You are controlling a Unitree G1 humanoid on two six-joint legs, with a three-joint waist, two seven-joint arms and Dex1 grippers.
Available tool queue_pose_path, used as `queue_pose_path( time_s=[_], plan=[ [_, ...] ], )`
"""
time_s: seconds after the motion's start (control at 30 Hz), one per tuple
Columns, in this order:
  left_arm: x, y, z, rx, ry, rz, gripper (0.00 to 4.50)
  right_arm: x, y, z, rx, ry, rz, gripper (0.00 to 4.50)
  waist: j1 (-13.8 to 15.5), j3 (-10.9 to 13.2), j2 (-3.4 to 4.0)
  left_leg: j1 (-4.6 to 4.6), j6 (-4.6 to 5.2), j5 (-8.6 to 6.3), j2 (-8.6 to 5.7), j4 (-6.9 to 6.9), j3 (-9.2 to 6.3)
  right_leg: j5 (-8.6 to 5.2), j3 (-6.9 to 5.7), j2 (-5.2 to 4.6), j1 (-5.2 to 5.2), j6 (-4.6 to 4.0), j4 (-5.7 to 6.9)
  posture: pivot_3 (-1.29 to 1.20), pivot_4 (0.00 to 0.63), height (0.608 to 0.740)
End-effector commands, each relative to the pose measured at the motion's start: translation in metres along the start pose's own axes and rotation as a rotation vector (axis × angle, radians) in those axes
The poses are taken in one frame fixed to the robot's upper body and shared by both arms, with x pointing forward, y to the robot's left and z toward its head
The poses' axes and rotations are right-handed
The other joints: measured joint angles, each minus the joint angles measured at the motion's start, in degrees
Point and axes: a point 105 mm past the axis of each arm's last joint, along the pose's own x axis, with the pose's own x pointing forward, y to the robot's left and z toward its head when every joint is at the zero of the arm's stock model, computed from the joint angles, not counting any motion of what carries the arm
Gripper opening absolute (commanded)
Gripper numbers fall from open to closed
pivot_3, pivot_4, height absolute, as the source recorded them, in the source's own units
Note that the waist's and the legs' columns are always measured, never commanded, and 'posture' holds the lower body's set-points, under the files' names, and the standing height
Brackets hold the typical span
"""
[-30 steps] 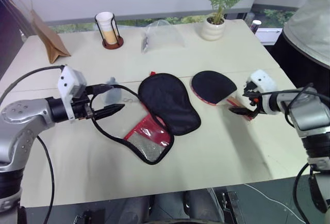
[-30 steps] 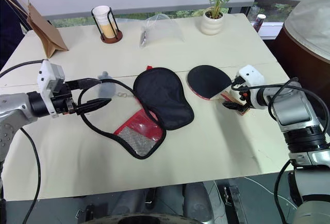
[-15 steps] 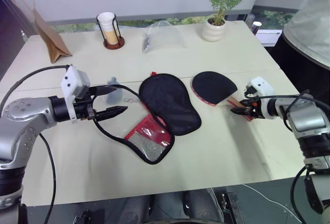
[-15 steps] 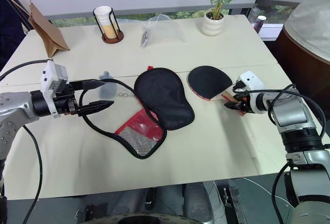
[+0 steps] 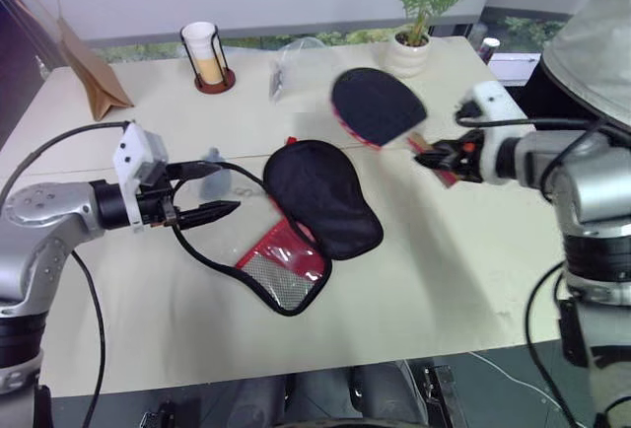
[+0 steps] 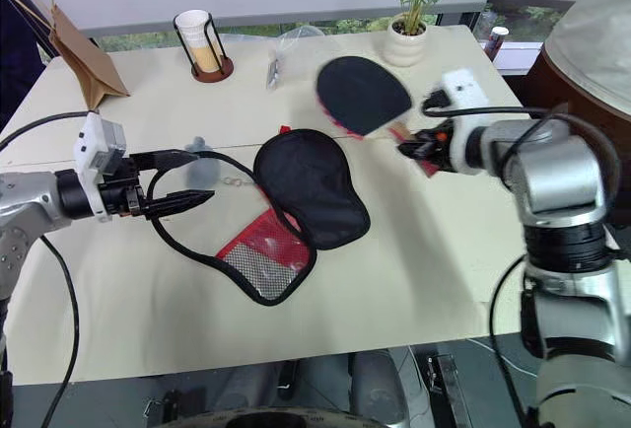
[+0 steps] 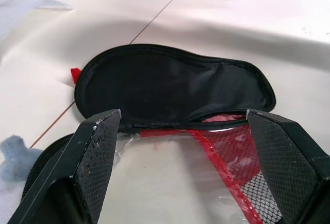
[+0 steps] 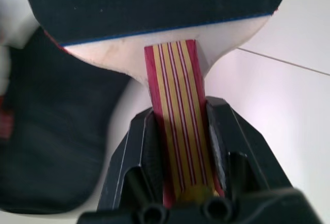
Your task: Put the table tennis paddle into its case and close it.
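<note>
Paddle [image 5: 378, 105] in air above case [image 5: 320, 197], handle gripped by right fingers [image 5: 438, 159] | case open on surface [image 5: 444, 280] | left fingers [image 5: 202, 189] wide, empty | insertion, zipping left

Paddle [image 5: 378, 105] aloft — right of, behind case [image 5: 320, 196].

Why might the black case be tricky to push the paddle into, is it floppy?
Probably floppy: the case lies flat and limp on the table, its open flap sagging. It likely slides if pushed. The paddle, gripped by its handle in the right gripper, looks stiff.
</note>
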Motion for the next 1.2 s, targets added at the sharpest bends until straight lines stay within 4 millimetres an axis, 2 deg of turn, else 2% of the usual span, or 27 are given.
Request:
queue_pose_path(
  time_s=[0.03, 0.2, 0.47, 0.73, 1.2],
  plan=[
    [0.000, 0.002, 0.011, 0.052, -0.022, 0.003, 4.02, 0.013, 0.029, 0.000, 0.042, 0.016, -0.010, 0.84, 0.2, 0.0, 0.02, -0.03, -0.01, 0.01, -0.03, 0.00, -0.01, 0.00, 0.00, 0.00, -0.05, -0.01, 0.01, 0.00, 0.150, 0.740],
    [0.002, 0.001, 0.012, 0.051, -0.019, -0.003, 4.02, 0.031, 0.065, -0.007, 0.085, 0.040, 0.007, 0.84, 0.5, 0.0, 0.05, -0.08, -0.03, 0.02, -0.24, 0.07, -0.01, 0.03, 0.02, -0.08, -0.03, 0.01, 0.00, 0.00, 0.150, 0.740],
    [0.002, -0.002, 0.010, 0.045, -0.014, -0.005, 4.02, 0.038, 0.066, -0.017, 0.069, 0.093, -0.028, 0.84, -0.2, 0.0, 0.05, -0.06, -0.03, 0.02, -0.17, 0.04, 0.00, 0.03, -0.01, 0.01, -0.08, 0.03, 0.06, 0.00, 0.150, 0.740],
    [-0.001, -0.003, 0.008, 0.042, -0.009, 0.016, 4.02, 0.049, 0.072, -0.037, 0.059, 0.151, -0.040, 0.84, -0.1, 0.0, 0.05, -0.05, -0.02, 0.02, -0.14, 0.00, 0.01, 0.03, 0.00, 0.02, -0.09, 0.03, 0.06, 0.00, 0.150, 0.740],
    [0.001, -0.004, 0.008, 0.044, -0.021, 0.023, 4.02, 0.057, 0.069, -0.041, 0.029, 0.159, -0.057, 0.84, -0.1, 0.0, 0.05, -0.05, -0.02, 0.02, -0.14, 0.01, 0.00, 0.04, -0.01, 0.03, -0.09, 0.03, 0.06, 0.00, 0.150, 0.740]
  ],
)
